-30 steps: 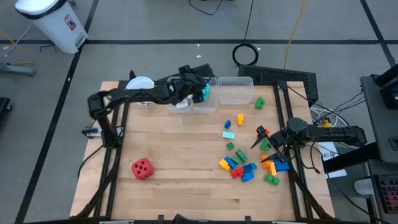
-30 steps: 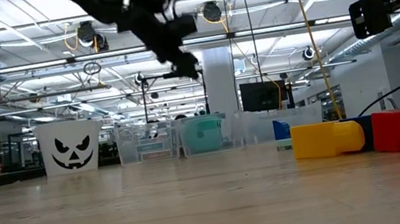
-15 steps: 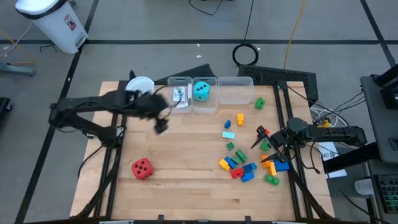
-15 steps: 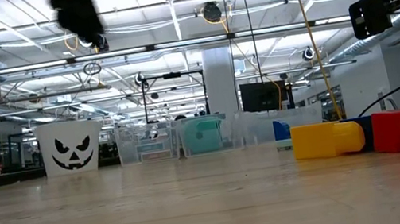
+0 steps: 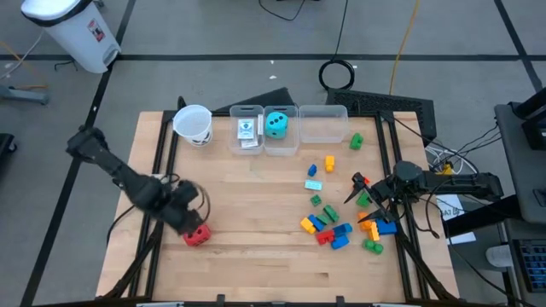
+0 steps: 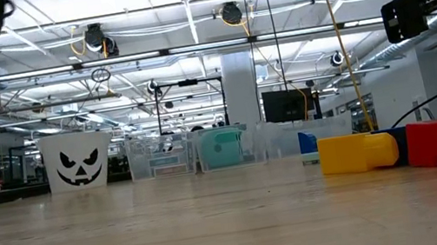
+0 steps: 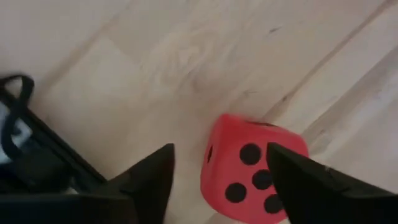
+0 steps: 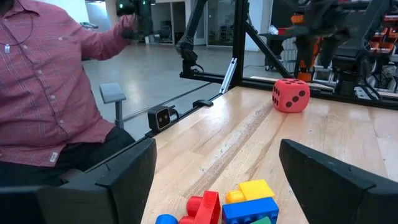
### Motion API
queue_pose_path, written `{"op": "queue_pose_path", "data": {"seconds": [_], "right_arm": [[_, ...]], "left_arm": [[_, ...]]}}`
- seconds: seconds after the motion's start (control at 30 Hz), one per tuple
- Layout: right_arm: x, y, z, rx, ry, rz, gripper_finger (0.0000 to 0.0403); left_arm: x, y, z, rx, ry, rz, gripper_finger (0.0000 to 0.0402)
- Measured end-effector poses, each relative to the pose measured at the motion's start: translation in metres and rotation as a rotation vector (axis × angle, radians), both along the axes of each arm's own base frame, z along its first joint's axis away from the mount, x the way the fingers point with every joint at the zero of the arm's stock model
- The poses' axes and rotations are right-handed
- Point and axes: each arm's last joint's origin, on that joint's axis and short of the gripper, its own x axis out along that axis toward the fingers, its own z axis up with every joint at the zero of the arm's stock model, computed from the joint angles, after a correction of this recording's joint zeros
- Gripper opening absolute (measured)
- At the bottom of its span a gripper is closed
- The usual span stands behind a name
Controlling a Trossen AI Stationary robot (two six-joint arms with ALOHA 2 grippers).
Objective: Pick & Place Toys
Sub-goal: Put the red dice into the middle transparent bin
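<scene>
The red die [image 5: 198,236] sits on the table near its left front; it also shows in the left wrist view [image 7: 255,171] and, far off, in the right wrist view [image 8: 290,94]. My left gripper [image 5: 191,223] is open just above it, a finger on either side [image 7: 219,149], touching nothing that I can see. The teal die [image 5: 275,125] lies in the middle clear bin, and the white card packs [image 5: 247,130] lie in the left bin. Several coloured bricks [image 5: 328,230] lie on the table's right half. My right gripper [image 5: 358,189] is open beside them.
A white paper cup [image 5: 193,124] stands at the far left beside the three bins; the right bin [image 5: 322,124] holds nothing. A green brick [image 5: 356,141] lies next to it. A person in a red shirt [image 8: 43,93] sits beyond the table's near edge.
My left gripper has swung away from the middle bin at the far edge, toward the table's near left, and has come down over the red die. The teal die stays in the middle bin.
</scene>
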Motion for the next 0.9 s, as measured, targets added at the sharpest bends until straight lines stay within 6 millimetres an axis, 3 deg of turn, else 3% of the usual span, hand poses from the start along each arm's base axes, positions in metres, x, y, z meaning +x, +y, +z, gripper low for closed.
{"op": "queue_pose_path", "data": {"seconds": [0.1, 0.3, 0.37, 0.53, 0.63, 0.77, 0.9], "right_arm": [[0.000, 0.000, 0.000, 0.000, 0.000, 0.000, 0.0314], [0.000, 0.000, 0.000, 0.000, 0.000, 0.000, 0.0315], [0.000, 0.000, 0.000, 0.000, 0.000, 0.000, 0.0315], [0.000, 0.000, 0.000, 0.000, -0.001, 0.000, 0.0314], [0.000, 0.000, 0.000, 0.000, 0.000, 0.000, 0.0315], [0.000, 0.000, 0.000, 0.000, 0.000, 0.000, 0.0314], [0.000, 0.000, 0.000, 0.000, 0.000, 0.000, 0.0315]], "left_arm": [[-0.006, -0.017, -0.013, 0.036, -0.004, 0.060, 0.0191], [-0.003, -0.050, -0.026, -0.018, -0.085, 0.056, 0.0037], [0.000, -0.056, -0.031, -0.041, -0.086, 0.078, 0.0011], [0.011, -0.064, -0.043, -0.039, -0.055, 0.087, 0.0026], [0.027, -0.063, -0.050, -0.013, -0.081, -0.008, 0.0017], [0.063, -0.051, -0.057, 0.169, -0.274, -0.180, 0.0006], [0.104, -0.032, -0.043, 0.366, -0.494, -0.320, 0.0019]]}}
